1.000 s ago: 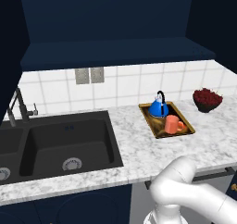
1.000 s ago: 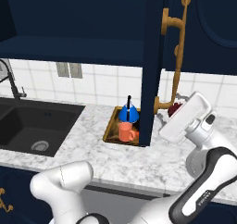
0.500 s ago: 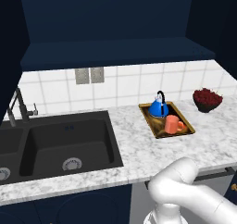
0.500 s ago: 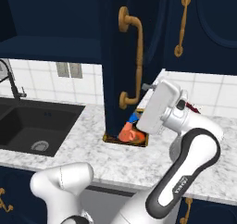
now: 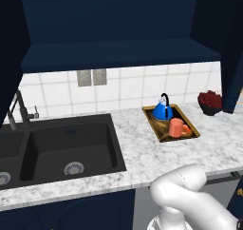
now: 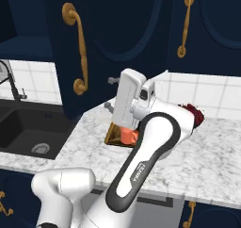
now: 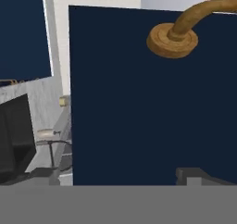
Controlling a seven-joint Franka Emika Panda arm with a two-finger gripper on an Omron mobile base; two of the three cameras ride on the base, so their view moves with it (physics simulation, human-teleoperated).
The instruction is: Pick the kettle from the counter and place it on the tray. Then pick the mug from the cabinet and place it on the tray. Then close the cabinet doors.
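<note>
**A:** Kettle (image 5: 162, 111) and mug (image 5: 177, 128) both sit in the tray (image 5: 190, 133) on the counter (image 5: 142, 158), so what remains is the cabinet doors. Where's the hand?

**B:** The gripper (image 6: 111, 92) is pressed up against the lower face of the cabinet door (image 6: 117, 29), just beside the foot of its brass handle (image 6: 79, 52). Its fingers are spread wide, with nothing between them (a flat push, I'd judge, not a grasp).

**A:** How should it carry on?

**B:** Push square to the panel and follow the hinge arc, not a straight line, or the fingers will likely skate across. That door face looks smooth and hard, dark navy, with an arched moulding higher up. The handle is a curved gold bar on a round rosette (image 7: 172, 39); best kept off it, since it could snag a finger.

**A:** Anything at risk below?

**B:** The door hangs above the glossy blue kettle with its black arched handle. The orange mug is a plain cylinder; the tray is shallow, wood-brown, gold-rimmed. A dark bowl of red fruit (image 5: 210, 102) stands near, on the speckled marble-look top.
</note>
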